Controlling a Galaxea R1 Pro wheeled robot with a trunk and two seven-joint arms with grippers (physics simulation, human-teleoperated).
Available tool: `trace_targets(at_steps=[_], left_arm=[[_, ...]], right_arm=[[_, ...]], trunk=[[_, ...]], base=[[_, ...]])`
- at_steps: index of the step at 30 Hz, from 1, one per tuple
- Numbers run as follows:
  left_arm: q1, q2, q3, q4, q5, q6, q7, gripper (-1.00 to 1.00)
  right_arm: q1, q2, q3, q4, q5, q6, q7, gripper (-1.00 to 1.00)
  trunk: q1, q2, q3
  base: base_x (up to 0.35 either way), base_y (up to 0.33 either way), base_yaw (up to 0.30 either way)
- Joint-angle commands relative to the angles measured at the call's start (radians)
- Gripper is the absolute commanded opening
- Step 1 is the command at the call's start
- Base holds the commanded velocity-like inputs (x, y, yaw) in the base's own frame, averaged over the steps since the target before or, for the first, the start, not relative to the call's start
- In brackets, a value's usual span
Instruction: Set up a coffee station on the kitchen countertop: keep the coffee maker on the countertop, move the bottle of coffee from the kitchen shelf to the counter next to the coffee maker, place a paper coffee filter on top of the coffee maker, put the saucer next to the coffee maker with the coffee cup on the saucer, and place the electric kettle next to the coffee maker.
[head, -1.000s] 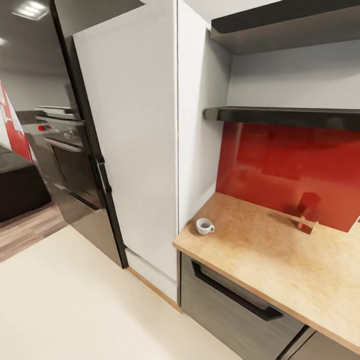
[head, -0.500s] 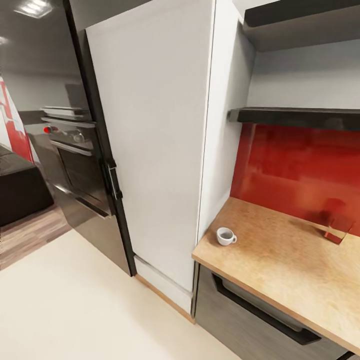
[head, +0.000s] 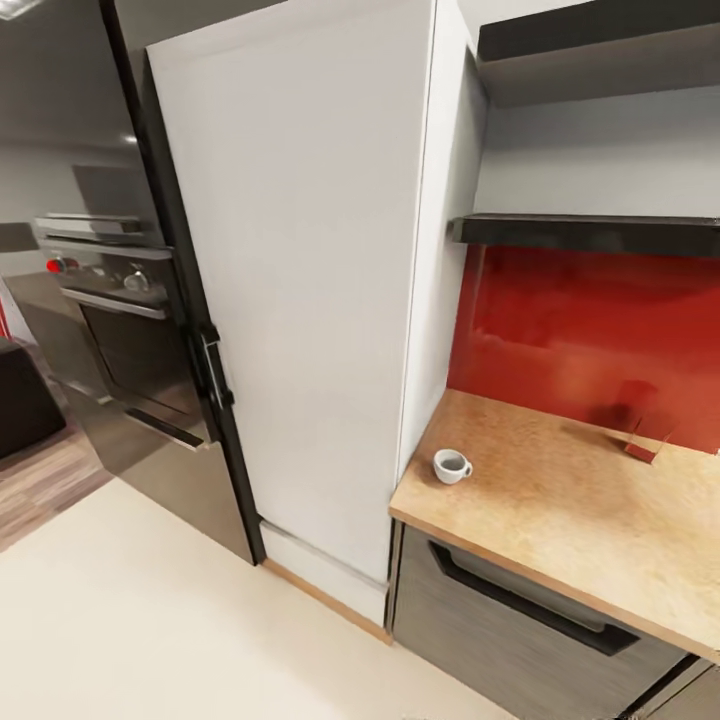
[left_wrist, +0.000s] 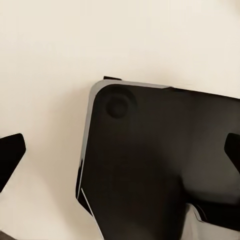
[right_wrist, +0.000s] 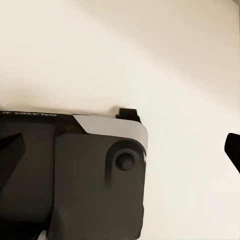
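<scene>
A small white coffee cup (head: 451, 466) stands upright near the left end of the tan speckled kitchen countertop (head: 560, 520), close to the tall white cabinet. In the left wrist view, my left gripper (left_wrist: 120, 152) is open and empty, its dark fingertips (left_wrist: 11, 150) wide apart above the robot's black base and the cream floor. My right gripper (right_wrist: 121, 149) is likewise open and holds nothing, seen over the base in the right wrist view. Both grippers hang low, away from the cup.
A tall white cabinet (head: 300, 300) stands left of the counter, with a steel oven (head: 120, 330) beyond it. A dark shelf (head: 590, 232) and a red backsplash (head: 600, 340) sit above the counter. A grey drawer with a black handle (head: 520, 600) is below. Cream floor (head: 130, 620) spreads in front.
The whole head view has shifted, so the camera has moved. The cup stays where it was on the counter.
</scene>
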Motion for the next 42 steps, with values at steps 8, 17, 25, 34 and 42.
trace_targets(at_steps=[8,17,25,34,42], left_arm=[[-0.001,0.007,0.005,-0.001,0.009,0.001,-0.01,1.0],[-0.004,0.009,0.005,-0.001,0.009,0.001,-0.01,1.0],[-0.007,0.023,0.005,-0.002,0.008,0.007,-0.009,1.0],[-0.007,0.025,0.003,-0.002,0.005,0.01,-0.008,1.0],[-0.007,0.026,0.004,-0.002,0.009,0.007,-0.007,1.0]], right_arm=[[0.0,0.002,0.0,-0.002,0.005,0.007,-0.005,1.0],[0.0,0.006,0.0,-0.002,0.004,0.007,-0.006,1.0],[-0.001,0.109,0.0,-0.206,0.002,-0.245,-0.006,1.0],[-0.003,0.119,0.001,-0.62,0.001,-0.267,-0.008,1.0],[-0.009,0.119,0.001,-0.783,-0.002,-0.267,-0.013,1.0]], trunk=[[0.001,-0.002,-0.001],[0.001,-0.002,0.003],[0.001,-0.002,0.003],[0.001,-0.002,0.003],[0.001,-0.002,0.003]], base=[[0.0,0.035,-0.264],[-0.172,0.002,-0.214],[-0.052,0.0,-0.01],[0.0,0.0,0.0],[-0.118,0.019,0.0]])
